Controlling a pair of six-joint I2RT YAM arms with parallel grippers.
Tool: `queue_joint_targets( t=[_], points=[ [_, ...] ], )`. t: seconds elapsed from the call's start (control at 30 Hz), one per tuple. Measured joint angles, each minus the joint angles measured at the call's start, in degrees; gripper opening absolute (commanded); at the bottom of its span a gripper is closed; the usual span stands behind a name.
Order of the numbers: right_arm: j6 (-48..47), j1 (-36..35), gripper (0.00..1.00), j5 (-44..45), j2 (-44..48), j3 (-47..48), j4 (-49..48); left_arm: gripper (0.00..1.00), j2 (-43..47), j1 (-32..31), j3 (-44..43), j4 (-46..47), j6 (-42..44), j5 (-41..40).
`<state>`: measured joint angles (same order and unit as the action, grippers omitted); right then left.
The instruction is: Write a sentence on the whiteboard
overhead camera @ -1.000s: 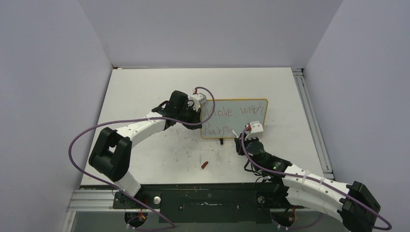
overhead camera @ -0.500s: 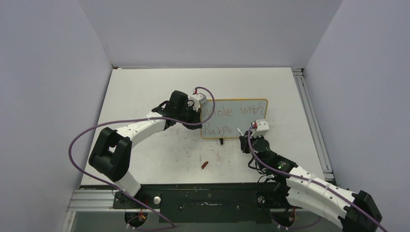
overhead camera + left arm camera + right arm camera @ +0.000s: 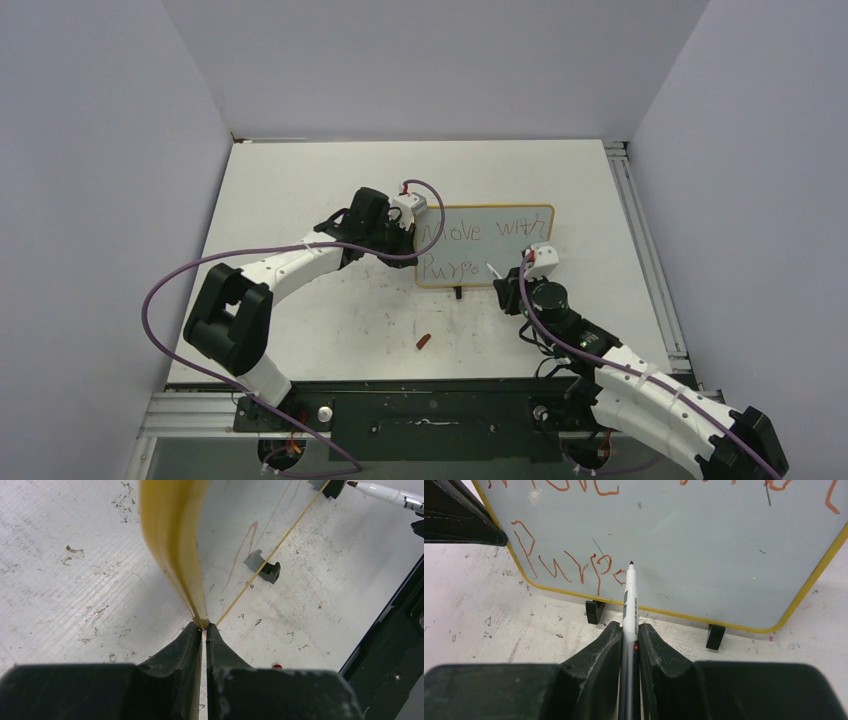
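Note:
The whiteboard [image 3: 505,252] stands upright on the table, its yellow frame [image 3: 172,540] pinched at the left edge by my left gripper [image 3: 204,627], which is shut on it. The sentence [image 3: 559,565] is reddish-brown lettering: "Move with" on top, "Purpo" below it [image 3: 447,268]. My right gripper [image 3: 629,630] is shut on a white marker [image 3: 629,600]. Its dark tip points at the board just right of the last letter. Whether the tip touches the face I cannot tell. From above, the right gripper [image 3: 512,284] sits at the board's lower right.
A red marker cap [image 3: 424,341] lies on the table in front of the board. Two black feet [image 3: 595,611] [image 3: 715,636] hold the board up. Grey walls close in on three sides, and a metal rail [image 3: 640,250] runs along the right.
My right wrist has shifted to the right along the board's lower edge, carrying the marker with it. The left arm and the board have stayed put.

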<state>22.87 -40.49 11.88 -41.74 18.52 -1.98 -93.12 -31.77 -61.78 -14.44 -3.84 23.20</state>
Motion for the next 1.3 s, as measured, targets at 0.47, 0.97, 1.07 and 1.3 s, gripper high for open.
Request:
queue_joint_targets(
  t=[0.47, 0.97, 1.07, 1.3],
  points=[
    [-0.2, 0.0, 0.05, -0.8, -5.6, -0.4, -4.7, 0.00, 0.0, 0.0, 0.0, 0.0, 0.0, 0.0],
    [0.1, 0.1, 0.05, -0.1, -6.9, -1.6, -6.6, 0.00, 0.0, 0.0, 0.0, 0.0, 0.0, 0.0],
    [0.3, 0.3, 0.05, -0.1, -7.0, -1.7, -7.0, 0.00, 0.0, 0.0, 0.0, 0.0, 0.0, -0.1],
    [0.2, 0.3, 0.05, -0.6, -8.9, -1.7, -8.7, 0.00, 0.0, 0.0, 0.0, 0.0, 0.0, -0.3]
  ],
)
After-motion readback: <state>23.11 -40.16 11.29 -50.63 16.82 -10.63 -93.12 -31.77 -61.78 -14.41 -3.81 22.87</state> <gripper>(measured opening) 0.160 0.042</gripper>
